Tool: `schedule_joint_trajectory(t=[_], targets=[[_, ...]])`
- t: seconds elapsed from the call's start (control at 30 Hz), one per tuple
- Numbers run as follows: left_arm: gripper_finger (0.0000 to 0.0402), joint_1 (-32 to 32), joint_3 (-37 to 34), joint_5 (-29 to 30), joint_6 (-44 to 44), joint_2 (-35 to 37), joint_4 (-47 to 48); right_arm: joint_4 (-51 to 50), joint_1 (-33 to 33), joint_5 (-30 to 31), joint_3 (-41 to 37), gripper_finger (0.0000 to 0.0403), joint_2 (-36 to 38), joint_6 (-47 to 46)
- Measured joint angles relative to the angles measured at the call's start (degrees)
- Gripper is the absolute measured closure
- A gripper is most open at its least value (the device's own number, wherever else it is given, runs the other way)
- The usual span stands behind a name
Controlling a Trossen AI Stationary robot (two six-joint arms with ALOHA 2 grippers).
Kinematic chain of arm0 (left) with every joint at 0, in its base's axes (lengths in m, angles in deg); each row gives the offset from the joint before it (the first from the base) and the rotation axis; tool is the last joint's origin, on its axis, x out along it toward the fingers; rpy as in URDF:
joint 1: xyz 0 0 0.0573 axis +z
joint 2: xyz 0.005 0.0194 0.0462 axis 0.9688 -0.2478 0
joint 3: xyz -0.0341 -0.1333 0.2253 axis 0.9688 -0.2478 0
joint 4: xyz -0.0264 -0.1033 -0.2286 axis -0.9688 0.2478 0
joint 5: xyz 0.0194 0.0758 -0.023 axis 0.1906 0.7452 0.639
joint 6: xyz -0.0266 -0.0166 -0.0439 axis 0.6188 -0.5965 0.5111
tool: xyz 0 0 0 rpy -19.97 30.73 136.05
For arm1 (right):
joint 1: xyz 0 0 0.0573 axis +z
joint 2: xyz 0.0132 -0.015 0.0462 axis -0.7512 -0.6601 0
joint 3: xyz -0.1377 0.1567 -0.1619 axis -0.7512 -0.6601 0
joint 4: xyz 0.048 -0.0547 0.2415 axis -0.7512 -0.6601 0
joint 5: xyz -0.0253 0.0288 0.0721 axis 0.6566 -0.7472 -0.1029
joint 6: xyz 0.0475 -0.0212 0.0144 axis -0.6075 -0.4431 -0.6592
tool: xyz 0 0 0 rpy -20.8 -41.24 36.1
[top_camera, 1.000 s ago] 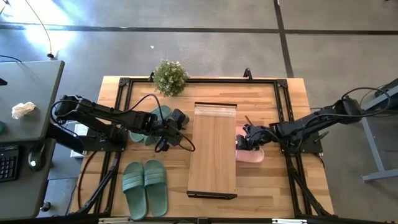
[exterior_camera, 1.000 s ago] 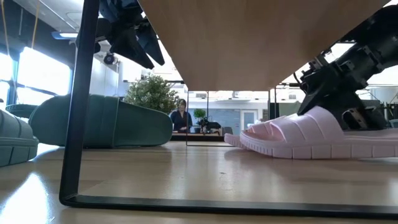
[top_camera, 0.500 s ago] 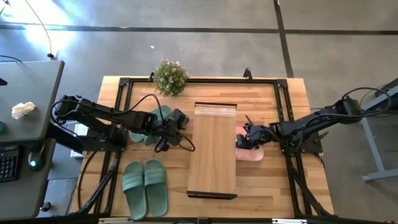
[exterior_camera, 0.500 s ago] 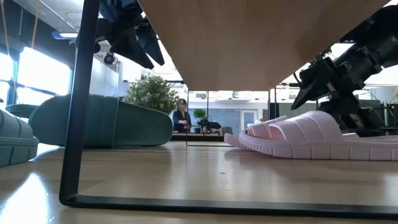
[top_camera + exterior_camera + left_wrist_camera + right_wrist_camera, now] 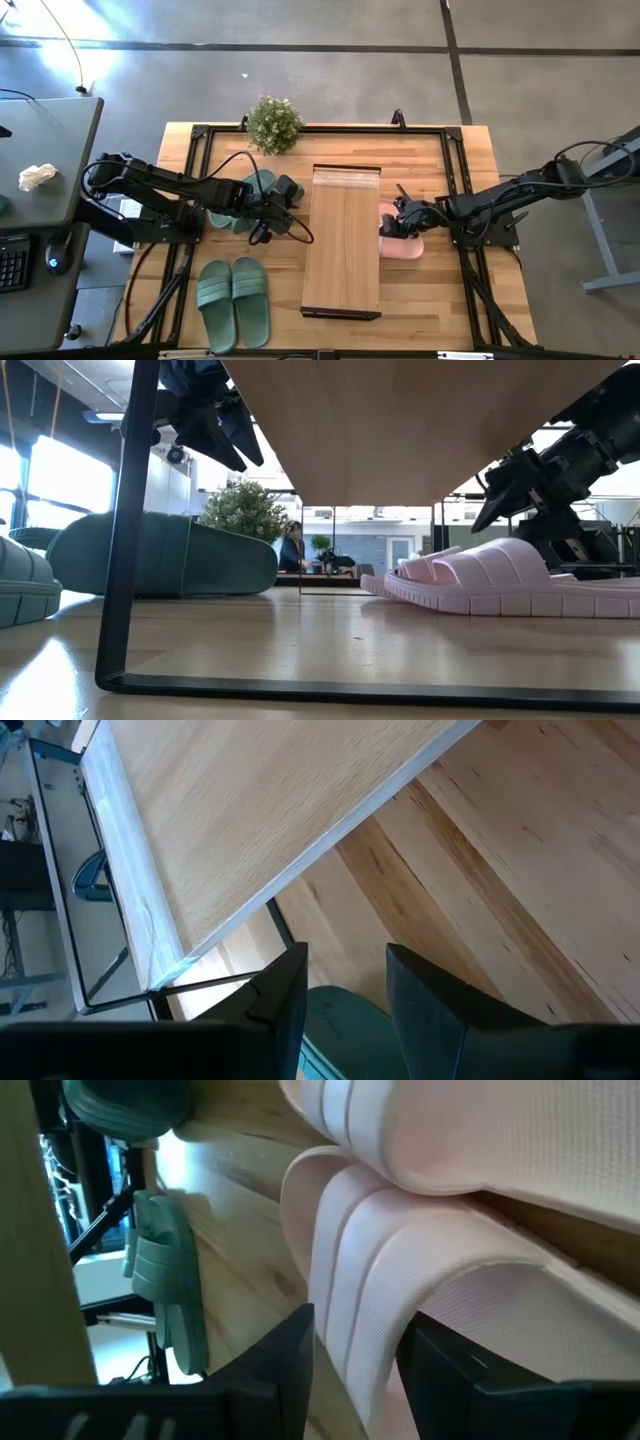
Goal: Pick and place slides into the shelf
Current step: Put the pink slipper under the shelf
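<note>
wooden shelf [image 5: 341,240] stood between both arms; pink slides [image 5: 402,243] lay under the open right gripper [image 5: 392,226]; left gripper [image 5: 281,208] open over green slides [image 5: 243,201].

The tabletop [image 5: 420,160] is pale wood with visible grain and a soft sheen, framed by dark metal rails. The shelf [image 5: 341,240] has a smooth light-wood plank top on thin black metal legs [image 5: 130,530]. The pink slides [image 5: 480,1260] look like matt foam with a fine woven-looking texture and ribbed straps. The green slides [image 5: 233,300] are matt and ribbed too. The right gripper's fingers [image 5: 290,1360] are dull black plastic.
</note>
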Motion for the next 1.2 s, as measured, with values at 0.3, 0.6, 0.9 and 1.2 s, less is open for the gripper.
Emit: schedule_joint_trajectory(t=[0.3,0.6,0.9,1.2], targets=[[0.028,0.0,0.0,0.0,-0.06,0.0,-0.04,-2.03,0.09,0.17,0.0,0.0277,0.64,1.6],[0.028,0.0,0.0,0.0,0.0,0.0,-0.04,-12.74,0.09,-0.59,0.02,0.0277,8.31,4.34],[0.028,0.0,0.0,0.0,-0.07,0.0,-0.04,-20.48,0.09,-0.06,0.04,0.0277,18.85,9.05],[0.028,0.0,0.0,0.0,-0.13,0.0,-0.09,-35.0,0.12,-1.21,1.12,0.0286,26.55,18.05]])
